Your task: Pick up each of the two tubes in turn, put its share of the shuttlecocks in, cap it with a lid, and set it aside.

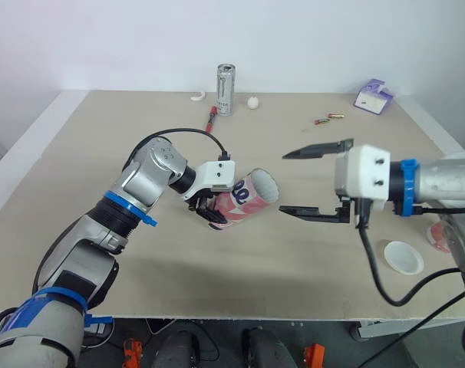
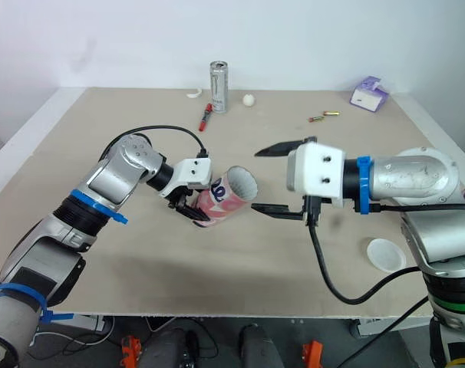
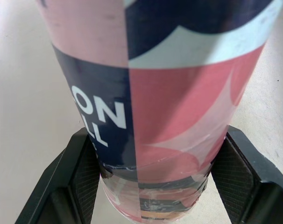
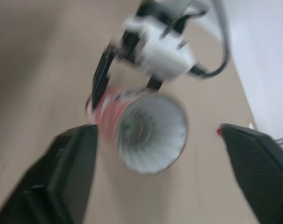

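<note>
Pink, navy and white card make up the tube (image 1: 248, 198), which is held above the table (image 1: 102, 153) a little toward nine o'clock of its middle. Its long axis runs from the base at about eight o'clock to the open mouth at about two o'clock, so the mouth points across at the other arm. What the pale inside holds is too blurred to tell.

The left gripper (image 1: 211, 208) has the tube clamped at its base end. In the left wrist view one black pad (image 3: 83, 179) presses each flank, with the tube standing out along the fingers.

The right gripper (image 1: 283, 182) sits at the tube's three o'clock, just off the rim and not touching it. Its two fingers are spread wide, one above and one below the line of the mouth, with nothing between them. In the right wrist view the mouth lies almost dead centre between those fingers, so the claw looks roughly lined up with the tube's axis.

A white lid (image 1: 403, 257) lies flat on the table at about four o'clock from the right gripper, near the front edge. By my reading the right arm is the free one and the nearer to both mouth and lid, so anything going into or onto that opening would have to travel along the two-to-eight line.
</note>
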Action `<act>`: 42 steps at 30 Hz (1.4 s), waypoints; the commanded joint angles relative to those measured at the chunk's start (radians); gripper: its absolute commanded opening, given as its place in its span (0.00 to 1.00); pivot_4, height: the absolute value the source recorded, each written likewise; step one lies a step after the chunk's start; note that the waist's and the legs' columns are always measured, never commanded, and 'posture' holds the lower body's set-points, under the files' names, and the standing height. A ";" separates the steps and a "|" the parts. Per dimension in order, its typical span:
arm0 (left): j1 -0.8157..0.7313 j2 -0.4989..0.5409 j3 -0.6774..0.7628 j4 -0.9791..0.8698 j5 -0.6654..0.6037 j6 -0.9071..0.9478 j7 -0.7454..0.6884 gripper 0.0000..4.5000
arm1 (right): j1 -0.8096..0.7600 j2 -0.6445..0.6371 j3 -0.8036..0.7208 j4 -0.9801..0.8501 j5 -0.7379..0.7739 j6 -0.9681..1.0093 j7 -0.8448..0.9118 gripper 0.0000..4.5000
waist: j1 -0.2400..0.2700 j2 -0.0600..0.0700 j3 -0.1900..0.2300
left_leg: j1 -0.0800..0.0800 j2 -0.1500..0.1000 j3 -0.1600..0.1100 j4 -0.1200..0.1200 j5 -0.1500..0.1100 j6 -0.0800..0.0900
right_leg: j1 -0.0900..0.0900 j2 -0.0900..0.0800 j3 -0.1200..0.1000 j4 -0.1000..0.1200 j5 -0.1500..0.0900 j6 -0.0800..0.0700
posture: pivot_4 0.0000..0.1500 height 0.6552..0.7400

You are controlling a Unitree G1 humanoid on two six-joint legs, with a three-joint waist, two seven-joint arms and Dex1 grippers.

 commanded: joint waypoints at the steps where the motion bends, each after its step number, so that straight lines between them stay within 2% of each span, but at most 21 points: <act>1: -0.001 -0.003 -0.009 -0.004 0.002 -0.005 -0.008 0.71 | -0.033 -0.009 -0.078 0.058 0.064 0.066 -0.018 0.98 | 0.000 0.000 0.000 | 0.000 0.000 0.000 0.000 0.000 0.000 | 0.000 0.000 0.000 0.000 0.000 0.000 | 1.00 1.00; 2: -0.002 -0.004 -0.010 0.000 0.002 -0.008 -0.008 0.71 | -0.036 -0.015 -0.069 0.083 0.050 0.054 -0.006 0.98 | 0.000 0.000 0.000 | 0.000 0.000 0.000 0.000 0.000 0.000 | 0.000 0.000 0.000 0.000 0.000 0.000 | 1.00 1.00; 3: -0.003 -0.005 -0.010 0.002 0.002 -0.011 -0.008 0.71 | -0.050 -0.010 -0.050 0.119 0.029 0.046 -0.007 0.93 | 0.000 0.000 0.000 | 0.000 0.000 0.000 0.000 0.000 0.000 | 0.000 0.000 0.000 0.000 0.000 0.000 | 1.00 1.00; 4: -0.004 -0.006 -0.010 0.003 0.003 -0.013 -0.009 0.71 | -0.065 -0.002 -0.033 0.146 0.015 0.042 -0.011 0.84 | 0.000 0.000 0.000 | 0.000 0.000 0.000 0.000 0.000 0.000 | 0.000 0.000 0.000 0.000 0.000 0.000 | 1.00 1.00; 5: -0.005 -0.007 -0.011 0.004 0.003 -0.014 -0.009 0.71 | -0.078 -0.002 -0.002 0.171 -0.010 0.029 0.001 0.81 | 0.000 0.000 0.000 | 0.000 0.000 0.001 0.000 0.000 0.000 | 0.000 0.000 0.000 0.000 0.000 0.001 | 1.00 1.00; 12: -0.008 -0.010 -0.009 0.006 0.004 -0.016 -0.009 0.71 | -0.198 0.071 0.228 0.267 -0.132 -0.021 0.104 0.11 | 0.000 0.000 0.000 | 0.000 0.001 0.001 0.001 0.000 0.000 | 0.000 0.001 0.000 0.001 -0.001 0.002 | 1.00 1.00; 14: -0.009 -0.011 -0.007 0.006 0.003 -0.014 -0.009 0.71 | -0.228 0.094 0.273 0.294 -0.158 -0.032 0.134 0.02 | 0.001 0.000 0.000 | 0.000 0.001 0.000 0.001 0.000 0.000 | -0.001 0.001 0.000 0.001 -0.001 0.002 | 1.00 1.00; 28: -0.009 -0.013 -0.006 0.008 0.003 -0.012 -0.006 0.71 | -0.394 0.294 0.522 0.584 -0.393 -0.234 0.264 0.02 | 0.000 0.000 0.000 | -0.001 0.000 0.000 0.001 -0.001 0.001 | -0.001 0.000 -0.001 0.001 0.003 0.001 | 1.00 1.00; 35: -0.012 -0.014 -0.007 0.010 0.003 -0.014 -0.006 0.71 | -0.449 0.387 0.551 0.671 -0.452 -0.272 0.299 0.02 | -0.003 0.000 0.000 | 0.001 0.001 0.001 0.001 0.000 0.000 | 0.000 0.001 -0.001 0.001 0.005 -0.002 | 1.00 1.00; 42: 0.001 -0.017 0.010 0.009 -0.015 -0.003 0.000 0.71 | -0.494 0.388 0.495 0.655 -0.446 -0.241 0.349 0.02 | -0.003 0.000 0.000 | 0.002 0.004 0.001 0.001 0.002 -0.001 | -0.001 0.002 -0.003 0.003 0.003 -0.006 | 1.00 1.00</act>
